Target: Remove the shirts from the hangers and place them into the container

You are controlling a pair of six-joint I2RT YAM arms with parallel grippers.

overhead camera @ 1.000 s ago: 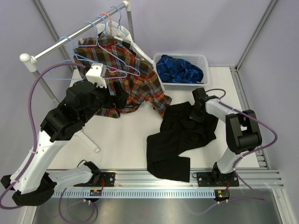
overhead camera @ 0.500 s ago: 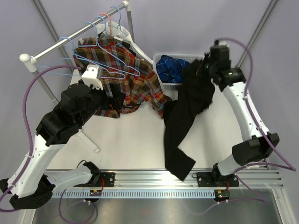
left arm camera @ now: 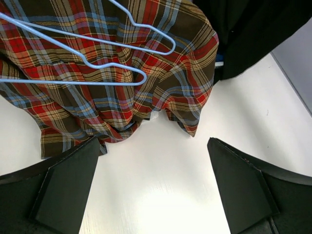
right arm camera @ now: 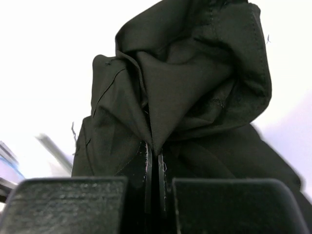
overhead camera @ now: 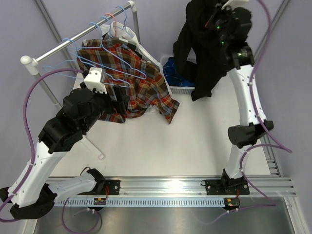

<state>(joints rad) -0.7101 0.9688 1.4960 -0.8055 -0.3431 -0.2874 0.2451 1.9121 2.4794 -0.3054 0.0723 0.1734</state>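
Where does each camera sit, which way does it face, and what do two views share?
Top external: above and behind, looking down on the table; the left arm and right arm show whole.
Left wrist: on the left arm, looking down past the open left hand at the red-orange plaid shirt and light blue hangers.
Right wrist: on the raised right arm, looking along the right hand, shut on the black shirt.
Shared: the black shirt shows in all three views.

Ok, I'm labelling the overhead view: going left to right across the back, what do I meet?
Rail cap → red plaid shirt → black shirt.
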